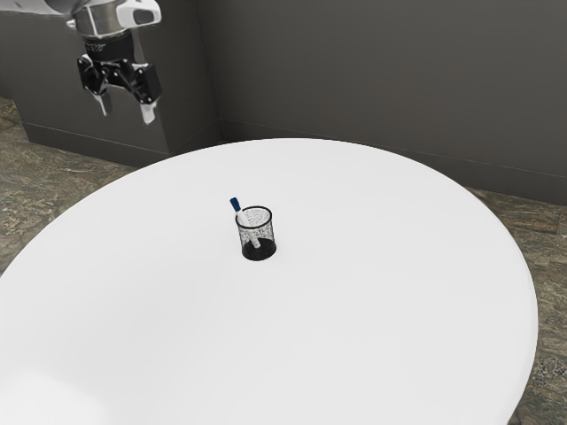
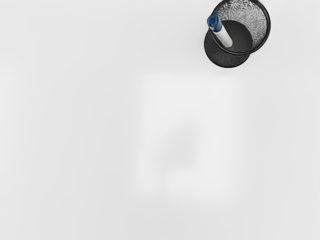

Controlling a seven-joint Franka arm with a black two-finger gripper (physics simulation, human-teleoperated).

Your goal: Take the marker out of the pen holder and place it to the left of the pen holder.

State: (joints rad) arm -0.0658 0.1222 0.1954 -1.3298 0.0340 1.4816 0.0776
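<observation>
Gripper [image 1: 125, 108], fingers spread, hangs well apart from the black mesh pen holder [image 1: 260, 252]; the marker [image 1: 236, 204] leans inside it, blue end above its rim.

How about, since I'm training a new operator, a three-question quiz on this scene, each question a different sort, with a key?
1. True or false: the marker leans inside the mesh pen holder, with one end sticking out of the top.
2. What colour is the marker's upper end?
A) red
B) green
C) blue
3. Fill in the missing word, "together" or "apart": in the exterior view, the claw has its two fingers standing ____.

Key: 1. True; 2. C; 3. apart
</observation>
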